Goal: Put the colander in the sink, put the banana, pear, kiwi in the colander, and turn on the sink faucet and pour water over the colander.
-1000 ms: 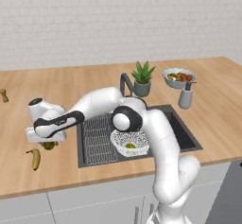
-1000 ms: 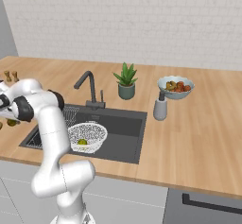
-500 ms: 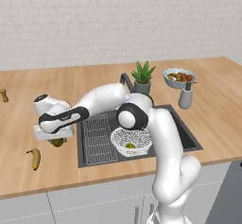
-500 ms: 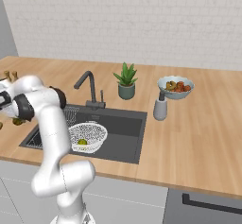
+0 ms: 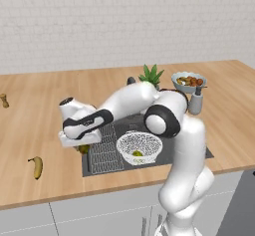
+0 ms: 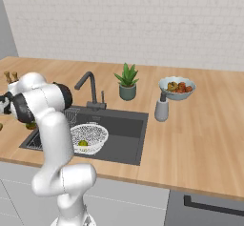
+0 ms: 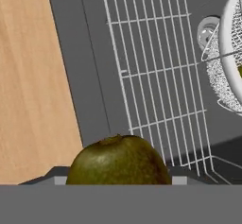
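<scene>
My gripper [image 5: 82, 144] is shut on the kiwi [image 5: 84, 149], a dark olive-brown fruit, and hangs just over the left rim of the sink [image 5: 195, 145]. In the hand view the kiwi [image 7: 117, 160] sits at the bottom centre and hides the fingertips, above the sink's rim and wire rack [image 7: 156, 72]. The white colander [image 5: 139, 147] stands in the sink to the gripper's right, with the yellow-green pear [image 5: 137, 154] inside. On the counter at the front left lies the banana [image 5: 36, 166]. The sink faucet [image 6: 88, 84] stands behind the basin, with no water running.
A potted plant [image 5: 151, 74], a bowl of red-orange fruit [image 5: 188, 81] and a grey soap dispenser [image 5: 195, 102] stand behind and right of the sink. A small brown item [image 5: 4, 99] sits at the counter's far left. The silver drain [image 7: 208, 31] lies beside the colander [image 7: 231, 67].
The arm has swung right with the kiwi in its grip, from over the counter to the sink's left rim. The banana, colander and pear have stayed put.
</scene>
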Available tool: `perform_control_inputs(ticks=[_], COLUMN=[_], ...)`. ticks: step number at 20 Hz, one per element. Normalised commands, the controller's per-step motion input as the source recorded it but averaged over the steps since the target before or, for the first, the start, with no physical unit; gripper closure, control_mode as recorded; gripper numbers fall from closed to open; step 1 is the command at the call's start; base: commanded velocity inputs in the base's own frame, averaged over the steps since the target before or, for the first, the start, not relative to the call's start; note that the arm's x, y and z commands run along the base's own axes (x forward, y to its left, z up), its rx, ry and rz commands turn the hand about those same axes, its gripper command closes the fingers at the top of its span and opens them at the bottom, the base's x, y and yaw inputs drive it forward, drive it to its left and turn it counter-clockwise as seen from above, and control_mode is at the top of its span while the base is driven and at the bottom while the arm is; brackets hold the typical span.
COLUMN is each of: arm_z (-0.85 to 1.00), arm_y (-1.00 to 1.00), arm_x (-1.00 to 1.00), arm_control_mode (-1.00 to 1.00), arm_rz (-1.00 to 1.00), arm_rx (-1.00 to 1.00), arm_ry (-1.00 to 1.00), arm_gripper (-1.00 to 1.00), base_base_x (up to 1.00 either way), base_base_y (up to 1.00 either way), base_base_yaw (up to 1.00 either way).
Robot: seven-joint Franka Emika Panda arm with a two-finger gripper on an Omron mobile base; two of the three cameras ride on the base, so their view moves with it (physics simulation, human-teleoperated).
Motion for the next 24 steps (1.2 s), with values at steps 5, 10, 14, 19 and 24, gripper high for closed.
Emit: perform_control_inputs(ticks=[5, 10, 14, 19, 24], arm_z=[0.04, 0.04, 0.05, 0.02, -0.19], arm_y=[-1.0, -1.0, -0.97, -0.7, -0.25], arm_x=[-0.14, -0.03, 0.0, 0.05, 0.29], arm_control_mode=[-1.0, -1.0, -1.0, -1.0, -1.0], arm_rz=[0.0, 0.0, 0.0, 0.0, 0.0], arm_rx=[0.0, 0.02, 0.03, 0.06, 0.03], arm_ry=[0.0, 0.0, 0.03, 0.03, 0.0], arm_gripper=[1.0, 1.0, 1.0, 1.0, 1.0], base_base_x=[0.0, 0.0, 0.0, 0.0, 0.0], base_base_y=[0.0, 0.0, 0.0, 0.0, 0.0], base_base_yaw=[0.0, 0.0, 0.0, 0.0, 0.0])
